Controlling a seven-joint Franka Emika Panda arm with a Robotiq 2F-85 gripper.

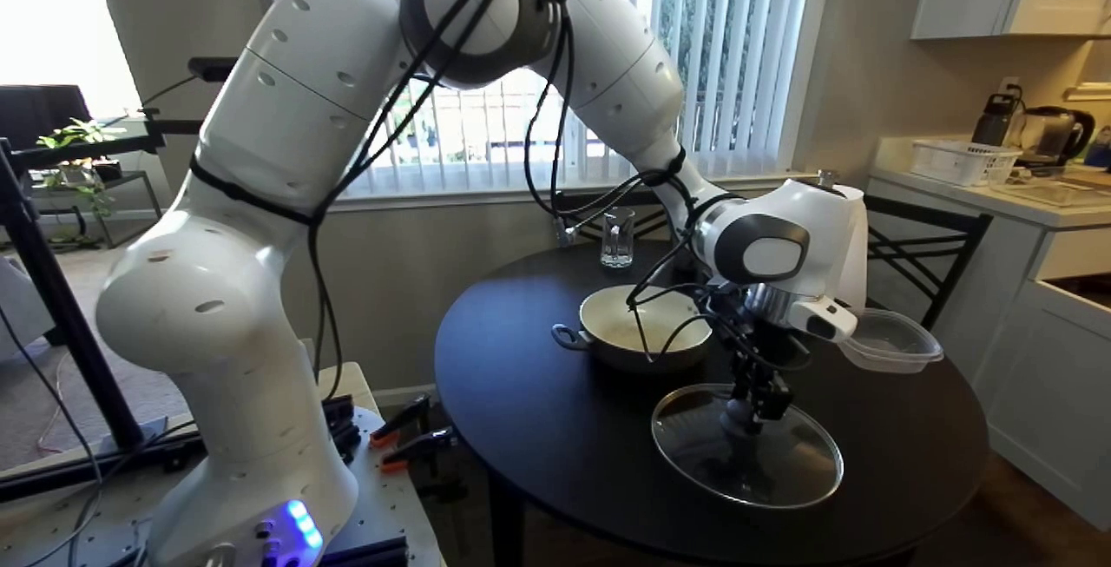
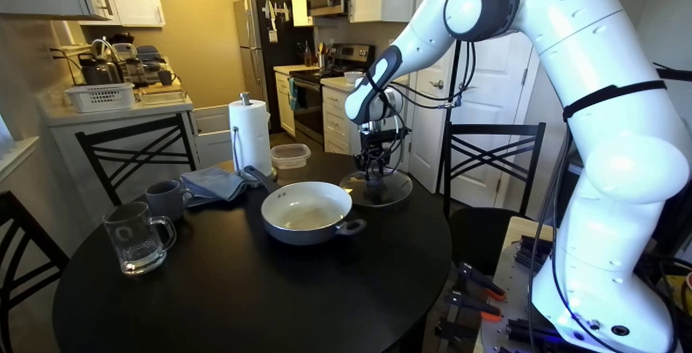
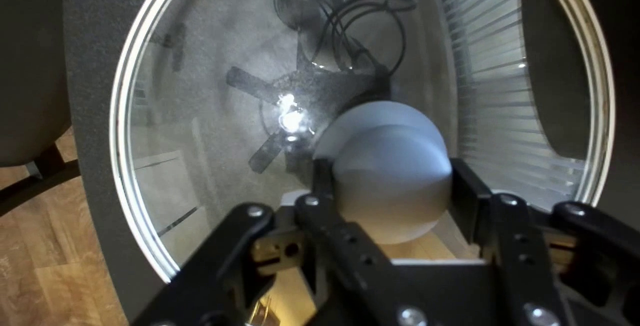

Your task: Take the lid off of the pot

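Fingers (image 3: pixel 470 188) pinch the knob (image 3: pixel 392 186) of the lid (image 1: pixel 764 463), probably because that central hold balances it. It is beside the uncovered pot (image 2: pixel 305 223), on or just above the worktop (image 1: pixel 521 359), I cannot tell which, presumably to leave the pot open.

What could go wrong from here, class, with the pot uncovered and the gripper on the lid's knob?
The smooth, rounded knob might slip from the gripper, letting the glass lid tip or drop. In the wrist view, the lid shows near the edge of the table, so drifting outward could leave it overhanging. Swinging back might knock it against the pot.
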